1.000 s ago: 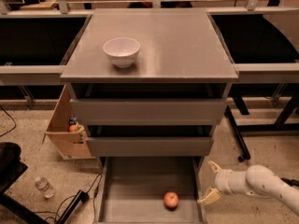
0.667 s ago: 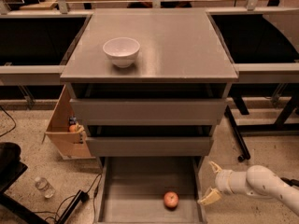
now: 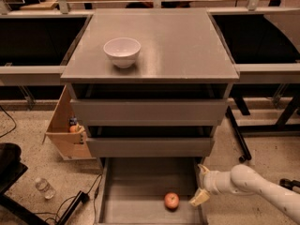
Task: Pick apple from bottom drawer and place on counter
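The apple point(image 3: 171, 200) is seen lying on the floor of the pulled-out bottom drawer point(image 3: 136, 191), toward its front right. Just to its right, at the drawer's right wall, the gripper point(image 3: 200, 184) is held with its fingers spread apart and nothing between them, not touching the apple. Higher and farther back, a white bowl point(image 3: 122, 51) is set on the counter point(image 3: 178, 46).

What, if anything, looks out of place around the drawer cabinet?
A water bottle lies on the floor left of the cabinet, and the cardboard box beside it sits tilted. The gripper, jaws open, hovers at the right wall of the bottom drawer, near the apple.
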`<state>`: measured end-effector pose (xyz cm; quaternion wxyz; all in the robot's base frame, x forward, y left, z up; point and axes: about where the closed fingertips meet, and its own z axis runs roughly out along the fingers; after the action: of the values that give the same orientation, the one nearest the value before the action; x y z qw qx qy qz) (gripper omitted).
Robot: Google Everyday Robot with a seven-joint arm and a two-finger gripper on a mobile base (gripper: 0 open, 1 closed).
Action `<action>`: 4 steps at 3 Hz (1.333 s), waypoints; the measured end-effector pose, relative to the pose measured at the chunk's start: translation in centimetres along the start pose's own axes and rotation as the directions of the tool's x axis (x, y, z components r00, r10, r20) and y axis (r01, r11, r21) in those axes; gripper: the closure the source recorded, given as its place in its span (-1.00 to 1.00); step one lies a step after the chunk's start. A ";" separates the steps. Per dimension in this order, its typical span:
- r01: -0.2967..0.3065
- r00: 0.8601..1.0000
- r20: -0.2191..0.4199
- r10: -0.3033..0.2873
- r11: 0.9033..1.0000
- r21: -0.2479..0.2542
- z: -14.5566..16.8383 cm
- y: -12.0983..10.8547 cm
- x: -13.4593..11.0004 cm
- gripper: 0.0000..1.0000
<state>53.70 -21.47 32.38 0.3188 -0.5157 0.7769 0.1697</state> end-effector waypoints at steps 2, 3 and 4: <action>0.010 1.000 0.004 -0.010 0.997 -0.070 8.5 1.3 3.5 -1.00; -0.003 1.000 0.029 0.006 0.994 -0.106 11.8 1.9 4.9 -1.00; -0.009 0.999 0.039 0.014 0.991 -0.136 14.3 2.4 5.8 -1.00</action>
<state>54.57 -16.10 17.77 0.2975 -0.5283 0.7599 0.2344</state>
